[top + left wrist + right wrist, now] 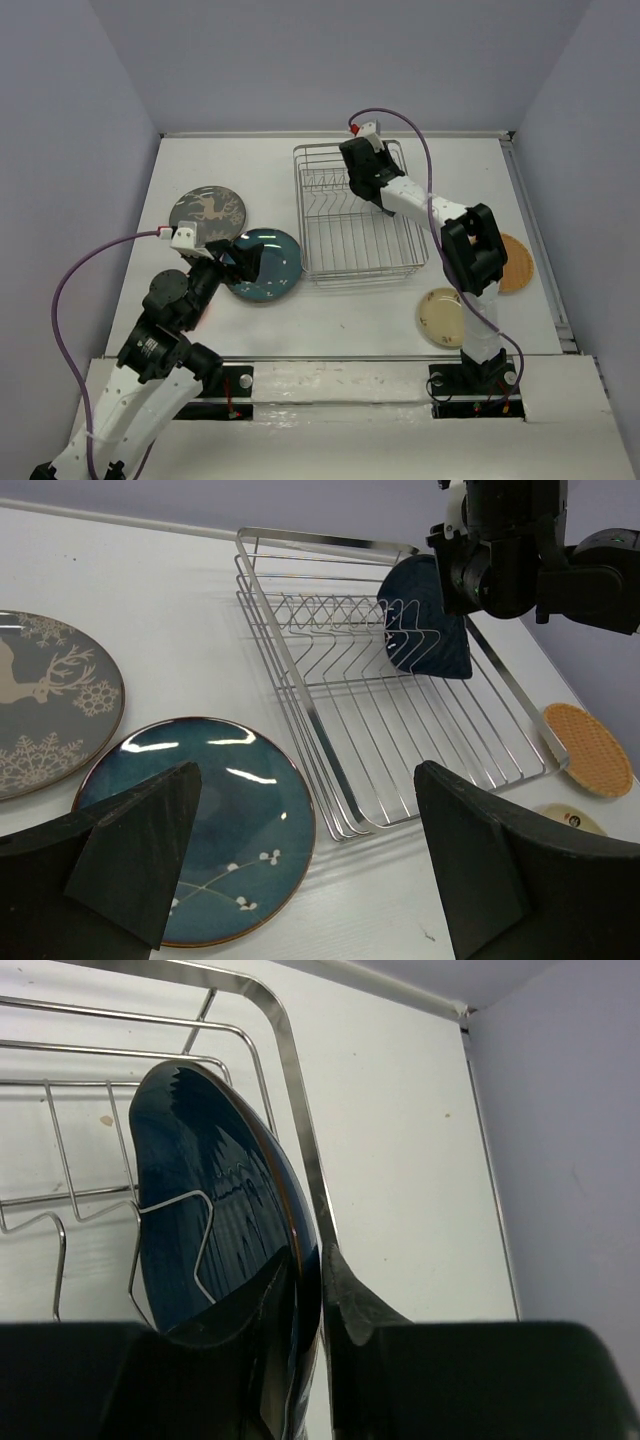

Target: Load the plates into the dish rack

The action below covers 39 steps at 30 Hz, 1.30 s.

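My right gripper (318, 1295) is shut on the rim of the dark-blue leaf-shaped plate (215, 1210), holding it upright against the prongs at the far right of the dish rack (292, 1100). The top view shows this gripper (368, 190) over the rack (305, 215). My left gripper (305, 780) is open and empty, high over the teal plate (215, 810). The grey plate with a white deer (207, 210) lies flat left of the teal plate (272, 265). The small orange plate is out of view.
The tan wood-look plate (516, 262) and the cream speckled plate (440, 316) lie flat to the right of the rack, next to my right arm's base. White walls enclose the table at the back and sides.
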{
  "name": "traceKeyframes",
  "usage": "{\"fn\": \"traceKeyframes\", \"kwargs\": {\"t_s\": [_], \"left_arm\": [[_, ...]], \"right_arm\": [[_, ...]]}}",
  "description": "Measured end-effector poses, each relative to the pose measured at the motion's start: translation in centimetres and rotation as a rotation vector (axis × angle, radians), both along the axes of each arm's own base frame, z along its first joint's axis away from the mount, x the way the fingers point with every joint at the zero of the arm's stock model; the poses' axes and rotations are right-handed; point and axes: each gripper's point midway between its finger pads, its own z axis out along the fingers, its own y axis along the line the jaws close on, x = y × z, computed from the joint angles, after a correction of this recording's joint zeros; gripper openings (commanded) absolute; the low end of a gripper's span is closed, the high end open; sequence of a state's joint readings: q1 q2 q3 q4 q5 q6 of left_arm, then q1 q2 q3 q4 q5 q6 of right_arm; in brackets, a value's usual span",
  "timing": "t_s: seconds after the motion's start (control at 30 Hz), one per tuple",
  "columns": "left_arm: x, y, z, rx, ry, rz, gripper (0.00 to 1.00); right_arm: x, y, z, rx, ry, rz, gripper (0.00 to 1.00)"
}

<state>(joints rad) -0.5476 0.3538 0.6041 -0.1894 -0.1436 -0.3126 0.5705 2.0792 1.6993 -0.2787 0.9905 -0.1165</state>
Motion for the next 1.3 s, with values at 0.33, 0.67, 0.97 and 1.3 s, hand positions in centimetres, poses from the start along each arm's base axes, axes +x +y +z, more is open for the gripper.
{"fn": "traceKeyframes", "kwargs": {"t_s": [0.33,0.67,0.97,1.3], "left_arm": [[0.6,0.0,-0.9,0.020,0.033,0.017,0.99],[1.6,0.5,-2.1,0.044,0.079,0.068,0.99],[2.8,0.8,-3.6,0.080,0.170,0.124,0.99],[4.8,2.2,-3.7,0.052,0.249,0.213,0.99]], "right_arm": [[-0.5,0.7,-1.9,0.074,0.026,0.016,0.54],[-1.6,1.8,1.8,0.258,-0.020,0.054,0.78],[-3.0,3.9,6.7,0.458,-0.056,0.164,0.93],[-5.6,5.6,9.9,0.598,-0.026,0.305,0.98]]}}
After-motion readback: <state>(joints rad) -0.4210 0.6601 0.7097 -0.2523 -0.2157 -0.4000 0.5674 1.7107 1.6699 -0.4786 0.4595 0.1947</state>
